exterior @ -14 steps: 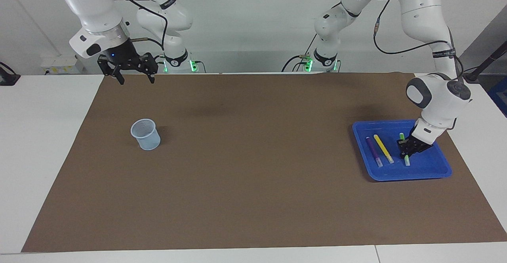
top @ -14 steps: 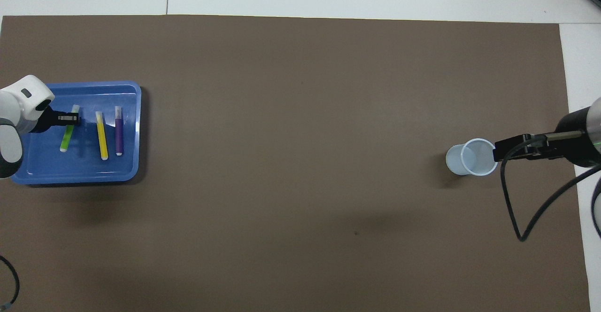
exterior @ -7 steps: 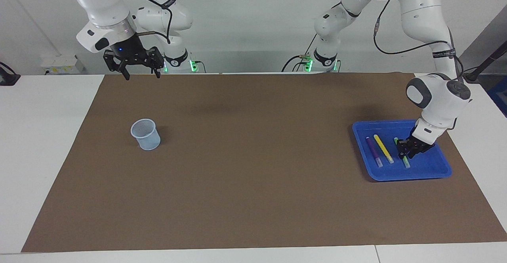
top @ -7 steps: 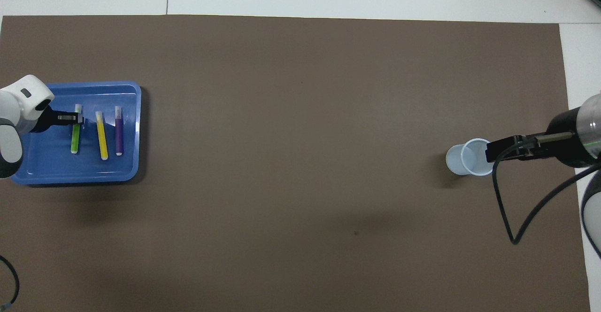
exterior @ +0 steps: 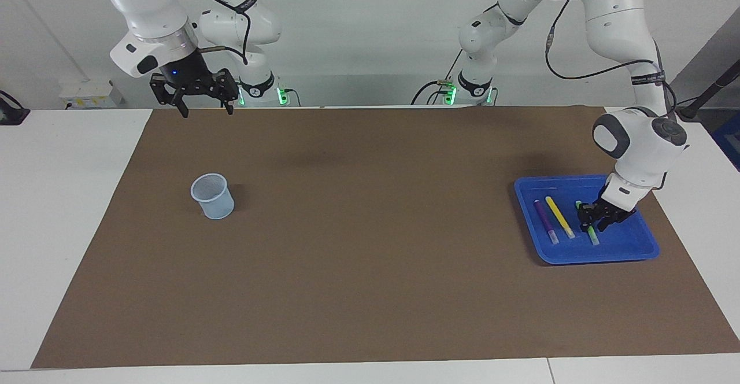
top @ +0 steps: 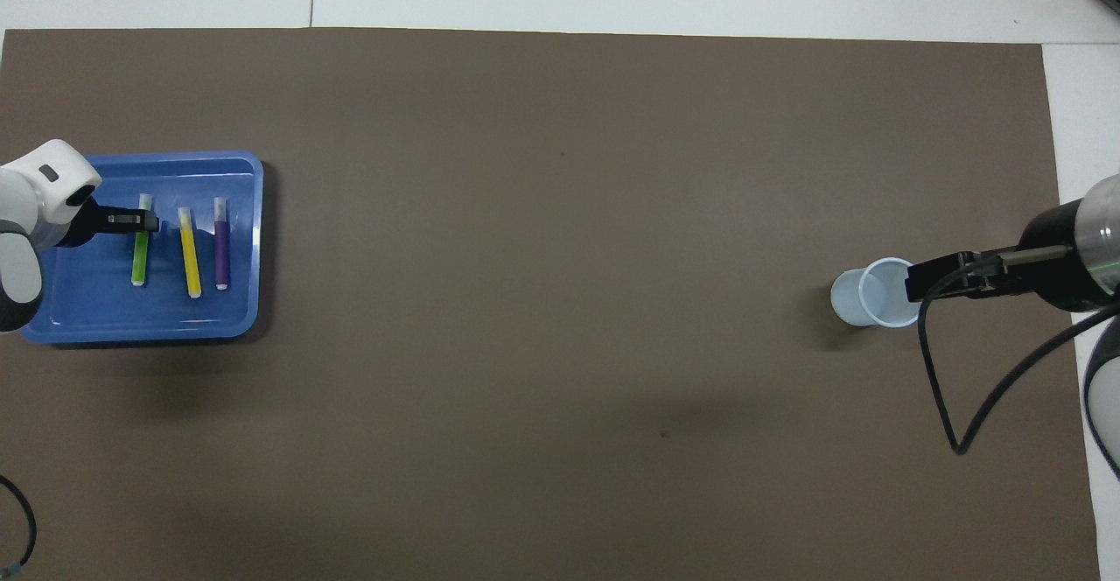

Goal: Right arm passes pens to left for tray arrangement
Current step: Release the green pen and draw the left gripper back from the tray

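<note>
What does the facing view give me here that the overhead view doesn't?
Facing only: both arms' bases, and the right tool raised well off the mat, open.
Overhead only: that tool's tip overlapping the cup rim, which is only line of sight.
Both: tray holding purple pen, yellow pen and green pen, left tool at the green one.

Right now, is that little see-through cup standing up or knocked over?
Upright. The cup stands on its base on the brown mat, open mouth facing up. Both views show no pen inside.

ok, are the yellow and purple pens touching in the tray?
Apart. Overhead view shows a strip of blue tray between the yellow pen and the purple pen along their whole length.
</note>
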{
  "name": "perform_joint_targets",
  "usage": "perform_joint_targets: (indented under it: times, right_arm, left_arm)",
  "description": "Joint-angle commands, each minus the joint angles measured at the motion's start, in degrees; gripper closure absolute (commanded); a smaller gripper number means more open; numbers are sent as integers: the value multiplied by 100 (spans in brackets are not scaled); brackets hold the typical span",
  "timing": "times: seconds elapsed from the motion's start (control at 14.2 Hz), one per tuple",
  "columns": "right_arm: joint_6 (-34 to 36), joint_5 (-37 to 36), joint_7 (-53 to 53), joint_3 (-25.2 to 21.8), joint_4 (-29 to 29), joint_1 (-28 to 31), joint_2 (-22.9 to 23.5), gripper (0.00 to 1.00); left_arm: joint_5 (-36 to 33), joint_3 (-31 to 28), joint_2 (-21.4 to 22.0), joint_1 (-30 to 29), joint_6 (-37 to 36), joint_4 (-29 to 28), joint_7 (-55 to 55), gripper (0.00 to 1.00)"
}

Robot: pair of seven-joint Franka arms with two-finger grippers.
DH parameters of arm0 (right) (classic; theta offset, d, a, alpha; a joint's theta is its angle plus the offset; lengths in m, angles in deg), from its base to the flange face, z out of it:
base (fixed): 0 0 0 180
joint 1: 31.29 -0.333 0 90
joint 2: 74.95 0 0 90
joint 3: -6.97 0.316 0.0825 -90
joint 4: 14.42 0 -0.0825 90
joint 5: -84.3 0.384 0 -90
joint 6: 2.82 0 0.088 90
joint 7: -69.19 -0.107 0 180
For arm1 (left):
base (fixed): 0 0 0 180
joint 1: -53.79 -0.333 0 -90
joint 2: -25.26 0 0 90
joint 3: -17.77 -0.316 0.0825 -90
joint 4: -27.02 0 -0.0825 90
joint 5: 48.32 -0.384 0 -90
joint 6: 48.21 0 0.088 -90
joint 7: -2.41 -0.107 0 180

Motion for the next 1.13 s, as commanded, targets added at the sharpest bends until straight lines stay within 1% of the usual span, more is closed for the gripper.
perform_joint_targets:
  times: [0.0,0.28,0.49,0.77,1.06]
  right_arm:
    - [-27,-13,88,-40,-88,-4,55,0]
    - [26,-13,88,-32,-88,-4,64,0]
    - [17,-13,88,-58,-88,-4,55,0]
    - [-9,-39,105,-163,-79,4,46,0]
    - [-9,-48,105,-163,-79,13,37,0]
  left_arm:
    - [-155,-34,-80,-3,157,16,87,37]
    - [-155,-34,-80,6,140,16,79,32]
    - [-155,-34,-45,24,105,-19,105,32]
    - [-155,-34,130,41,-176,-19,105,32]
    - [-155,-26,332,50,-440,-10,96,29]
